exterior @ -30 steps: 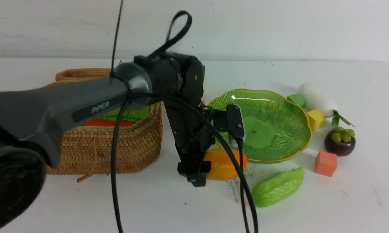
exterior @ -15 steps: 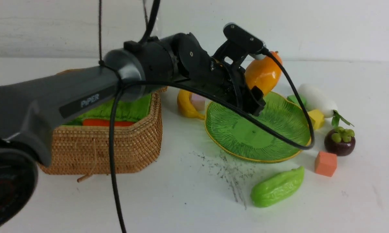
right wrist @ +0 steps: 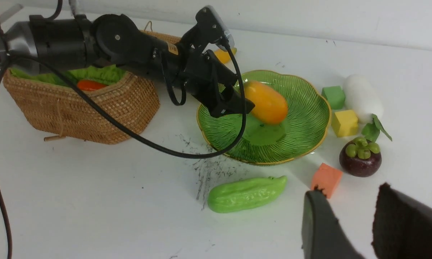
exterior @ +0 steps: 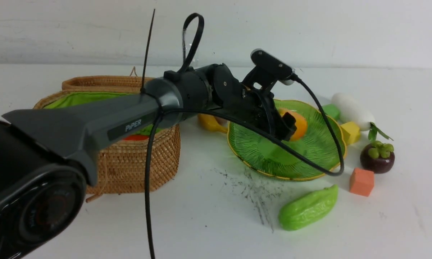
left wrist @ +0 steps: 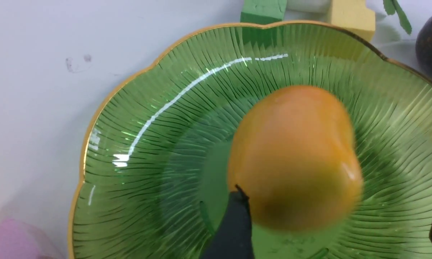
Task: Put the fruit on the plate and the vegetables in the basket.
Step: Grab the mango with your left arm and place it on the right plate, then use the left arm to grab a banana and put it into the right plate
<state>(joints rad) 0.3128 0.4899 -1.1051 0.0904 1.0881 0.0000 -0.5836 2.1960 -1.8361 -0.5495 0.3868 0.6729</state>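
**Nearly done with the mango: two pieces placed, four to go**

Directly ahead of the left gripper (exterior: 289,126) the mango (exterior: 298,124) sits over the middle of the plate (exterior: 309,162). The jaws stand apart, wider than the fruit. One finger just brushes its side and the other is clear of it, so I judge it released. It looks blurred in the left wrist view, so I cannot tell whether it has settled on the glass.

The carrot (exterior: 136,137) lies inside the basket (exterior: 136,162), back along the left arm from that gripper. By my count that makes one fruit and one vegetable done.

Four pieces remain on the worktop (exterior: 201,223):
- The banana (exterior: 208,122) lies just behind the left gripper, between plate and basket.
- The mangosteen (exterior: 377,157) stands past the plate's far edge from the left gripper.
- The radish (exterior: 352,110) also lies past that edge, near the mangosteen.
- The gourd (exterior: 307,208) lies off the plate's near rim, below the left gripper's reach line.

The right gripper (right wrist: 349,194) has its jaws apart and holds nothing. The mangosteen and gourd are out ahead of it, closer to the left one than to it.

Clutter may get in the way. A green cube (exterior: 329,109) and a yellow cube (exterior: 350,132) crowd the radish. An orange cube (exterior: 361,181) sits between the gourd and the mangosteen. A pink cube (left wrist: 14,239) rests by the plate near the banana. The left wrist's cable (exterior: 331,144) loops across the plate, and it could snag the mango if that arm moves carelessly.
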